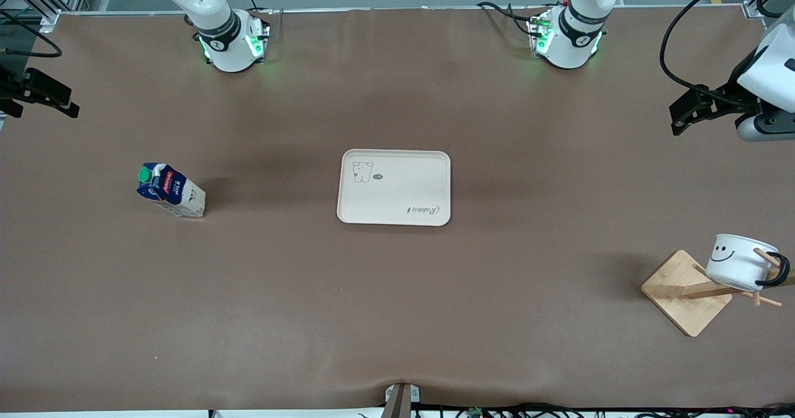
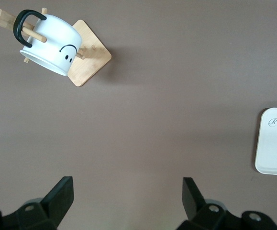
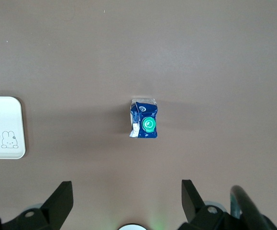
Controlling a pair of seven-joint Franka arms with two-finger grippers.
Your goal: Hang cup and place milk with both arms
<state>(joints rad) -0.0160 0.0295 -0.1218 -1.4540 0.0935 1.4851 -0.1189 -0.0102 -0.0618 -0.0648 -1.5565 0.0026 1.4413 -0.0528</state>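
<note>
White smiley enamel cup point(image 1: 740, 261) hangs on the wooden rack point(image 1: 686, 292); blue-topped milk carton point(image 1: 171, 190) stands unplaced off the cream tray point(image 1: 395, 187). Left gripper point(image 2: 127, 199) and right gripper point(image 3: 127, 201) hover, fingers spread, empty.

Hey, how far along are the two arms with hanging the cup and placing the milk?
Done: the cup hangs by its handle on a peg of the wooden rack. In hand: nothing; the left gripper and right gripper are both open and empty, up over bare table at their own ends. Left: the milk stands on the table toward the right arm's end, not yet on the tray.
</note>
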